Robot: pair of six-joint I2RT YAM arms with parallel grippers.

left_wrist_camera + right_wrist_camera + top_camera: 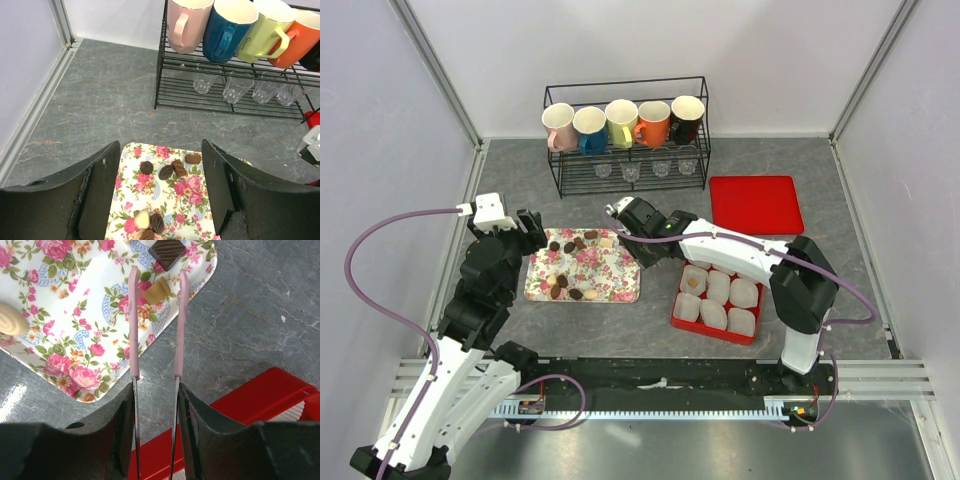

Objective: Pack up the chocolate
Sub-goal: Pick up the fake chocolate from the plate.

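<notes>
1. The chocolate (pixel 569 247) lies loose on a glossy rectangular tray printed with pink flowers (pixel 65 340). It is a mix of small dark brown, tan and cream pieces.
2. The piece that matters is a smooth tan square chocolate (pixel 157 290) near the tray's far right corner. A dark ridged square chocolate (pixel 167 251) lies just beyond it, and a cream oval chocolate (pixel 11 325) lies well apart to the side.
3. The tan square sits directly between the two thin pink-tipped fingers of the right gripper (pixel 157 271). The jaws are parted a little wider than the piece and grip nothing. It has no real long axis and is turned slightly askew to the fingers. Whether the tips are down at tray level I cannot tell.
4. The right arm is plainly the nearer one. The next move looks like closing squarely on a small, slick piece that could skid.
5. The left gripper (pixel 161 144) hovers over the tray's left end, its broad black jaws wide apart and empty.
6. A red box (pixel 682 318) of white crinkled paper cups (pixel 718 288) stands just right of the tray on the grey stone-patterned table (pixel 260 315).
</notes>
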